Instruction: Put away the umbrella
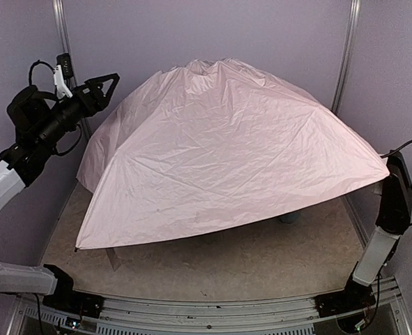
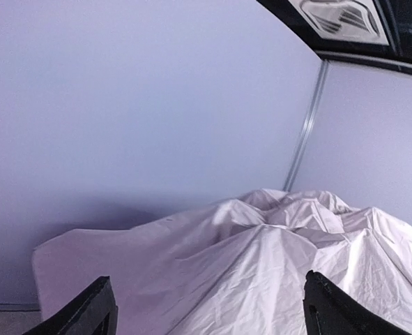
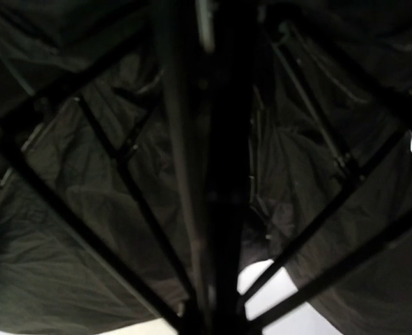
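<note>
The umbrella point(image 1: 219, 146) stands open, its pale-pink canopy covering most of the table. My left gripper point(image 1: 105, 86) is open and empty, raised at the far left just beside the canopy's upper left edge. The left wrist view shows its fingertips point(image 2: 97, 307) wide apart above the pink fabric point(image 2: 275, 279). My right arm point(image 1: 394, 195) reaches under the canopy's right rim, so its gripper is hidden in the top view. The right wrist view shows only the black lining point(image 3: 73, 209), thin ribs and the dark shaft point(image 3: 226, 174) close up. No fingers can be made out there. The handle is hidden.
Purple walls with metal posts point(image 1: 346, 49) close in the back and sides. A strip of tan table point(image 1: 247, 262) shows in front of the canopy. A small grey-blue thing point(image 1: 289, 218) peeks out under the canopy's front edge.
</note>
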### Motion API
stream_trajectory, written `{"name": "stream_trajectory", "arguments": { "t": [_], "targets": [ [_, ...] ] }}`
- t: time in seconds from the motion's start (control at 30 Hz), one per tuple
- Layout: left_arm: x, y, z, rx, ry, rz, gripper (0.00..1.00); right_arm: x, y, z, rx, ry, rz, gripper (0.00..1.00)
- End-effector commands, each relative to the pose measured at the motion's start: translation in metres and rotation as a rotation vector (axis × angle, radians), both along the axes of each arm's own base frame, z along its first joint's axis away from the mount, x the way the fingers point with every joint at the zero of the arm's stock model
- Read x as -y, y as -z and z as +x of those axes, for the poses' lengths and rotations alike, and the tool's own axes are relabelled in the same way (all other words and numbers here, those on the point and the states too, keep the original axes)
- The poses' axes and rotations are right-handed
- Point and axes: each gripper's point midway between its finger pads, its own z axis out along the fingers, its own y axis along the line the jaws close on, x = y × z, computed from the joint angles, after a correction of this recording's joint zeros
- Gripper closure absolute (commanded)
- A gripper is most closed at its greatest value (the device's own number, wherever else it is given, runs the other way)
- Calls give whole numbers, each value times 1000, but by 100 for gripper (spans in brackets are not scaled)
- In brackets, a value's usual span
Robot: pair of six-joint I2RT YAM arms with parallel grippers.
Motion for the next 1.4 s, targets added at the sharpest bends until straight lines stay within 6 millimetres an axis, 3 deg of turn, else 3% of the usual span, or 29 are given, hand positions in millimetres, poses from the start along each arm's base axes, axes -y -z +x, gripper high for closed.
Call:
{"name": "stream_trajectory", "arguments": {
  "t": [0.0, 0.13, 0.2, 0.3, 0.43, 0.6, 0.7, 0.8, 0.87, 0.93, 1.03, 1.17, 1.27, 1.37],
  "targets": [
    [76, 21, -11, 5, 385, 141, 8, -43, -20, -28, 66, -113, 32, 100],
    [115, 43, -14, 6, 427, 240, 8, -70, -22, -41, 83, -187, 41, 100],
    [125, 52, -12, -6, 389, 274, 10, -83, -25, -47, 94, -213, 44, 100],
    [123, 45, -9, -8, 359, 253, 19, -100, -34, -59, 120, -256, 58, 100],
    [127, 24, -26, 48, 372, 267, 31, -116, -59, -79, 180, -315, 103, 100],
    [128, 11, -39, 49, 349, 292, 32, -127, -93, -104, 266, -366, 142, 100],
    [116, 5, -41, 29, 305, 265, 32, -120, -110, -108, 255, -337, 167, 100],
    [110, -6, -50, 54, 303, 243, 32, -117, -109, -112, 254, -346, 156, 100],
    [110, 0, -49, 53, 301, 258, 32, -123, -88, -113, 263, -365, 100, 100],
    [114, 27, -38, -5, 282, 298, 31, -128, -47, -108, 251, -386, 41, 100],
    [131, 93, -30, -138, 357, 343, 28, -127, 28, -95, 209, -392, -12, 100],
    [144, 184, -31, -308, 454, 375, 27, -129, 107, -76, 128, -354, -134, 100],
    [135, 237, -35, -397, 447, 397, 30, -128, 139, -72, 99, -334, -193, 100],
    [127, 263, -44, -430, 446, 383, 30, -120, 165, -71, 54, -319, -215, 100]
  ]
}}
